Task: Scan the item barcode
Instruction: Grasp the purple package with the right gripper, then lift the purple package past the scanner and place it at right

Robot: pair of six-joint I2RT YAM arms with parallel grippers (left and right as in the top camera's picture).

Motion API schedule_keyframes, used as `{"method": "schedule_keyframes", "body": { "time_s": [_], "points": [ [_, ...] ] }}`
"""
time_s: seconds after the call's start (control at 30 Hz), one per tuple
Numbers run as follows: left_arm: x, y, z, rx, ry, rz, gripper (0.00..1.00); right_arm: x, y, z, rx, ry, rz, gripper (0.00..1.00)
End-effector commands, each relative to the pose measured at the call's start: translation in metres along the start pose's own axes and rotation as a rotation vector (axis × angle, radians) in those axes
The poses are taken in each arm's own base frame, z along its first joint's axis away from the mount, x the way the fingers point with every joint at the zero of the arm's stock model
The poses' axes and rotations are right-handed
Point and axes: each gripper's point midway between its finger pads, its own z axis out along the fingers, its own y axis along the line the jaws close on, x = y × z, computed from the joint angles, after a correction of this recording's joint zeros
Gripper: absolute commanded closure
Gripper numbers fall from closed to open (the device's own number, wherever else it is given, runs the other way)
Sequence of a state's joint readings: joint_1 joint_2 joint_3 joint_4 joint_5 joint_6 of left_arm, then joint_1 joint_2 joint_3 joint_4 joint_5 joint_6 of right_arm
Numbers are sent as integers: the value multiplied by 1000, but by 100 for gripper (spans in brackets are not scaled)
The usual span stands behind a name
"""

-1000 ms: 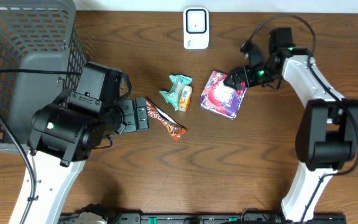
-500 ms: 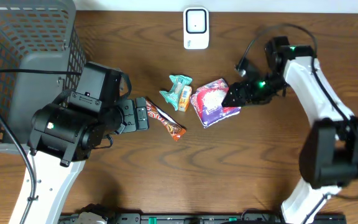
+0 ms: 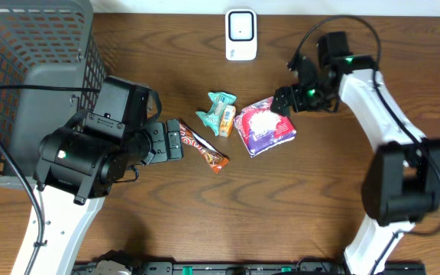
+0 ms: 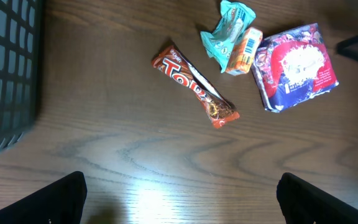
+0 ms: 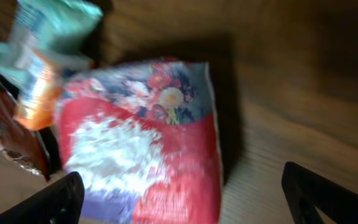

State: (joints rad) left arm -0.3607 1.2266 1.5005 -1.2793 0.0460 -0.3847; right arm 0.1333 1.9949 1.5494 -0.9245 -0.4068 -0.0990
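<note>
While poised, jaws wide and empty both sides: likely pre-grasp. Next, clamp right gripper (image 3: 282, 99) onto floral pack (image 3: 264, 128), present to far scanner (image 3: 241, 34).

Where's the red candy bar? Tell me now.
Overhead view, left of centre: the red candy bar lies beside the left hand, with the teal packet just beyond it.

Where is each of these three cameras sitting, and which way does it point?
Overhead: above the table, looking straight down; left arm, right arm, basket and scanner show.
Left wrist: on the left arm, facing the chocolate bar; left fingers at bottom corners.
Right wrist: close over the flowered pouch; right fingers at bottom corners.
All three share that pouch.
</note>
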Motion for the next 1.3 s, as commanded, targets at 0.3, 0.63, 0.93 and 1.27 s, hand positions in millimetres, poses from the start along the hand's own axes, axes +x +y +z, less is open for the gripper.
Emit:
{"method": "schedule_keyframes", "body": {
  "time_s": [0.3, 0.63, 0.93, 1.27],
  "points": [
    [-2, 1, -3, -5, -12, 8, 2, 34, 17, 72, -243, 186, 88, 69],
    [-2, 2, -3, -6, -12, 8, 2, -64, 33, -11, -202, -150, 151, 99],
    [-2, 1, -3, -5, -12, 8, 2, -168, 44, -53, -194, -582, 204, 99],
    [-2, 2, -3, -6, -12, 8, 2, -209, 52, 6, -151, -736, 360, 99]
  ]
}}
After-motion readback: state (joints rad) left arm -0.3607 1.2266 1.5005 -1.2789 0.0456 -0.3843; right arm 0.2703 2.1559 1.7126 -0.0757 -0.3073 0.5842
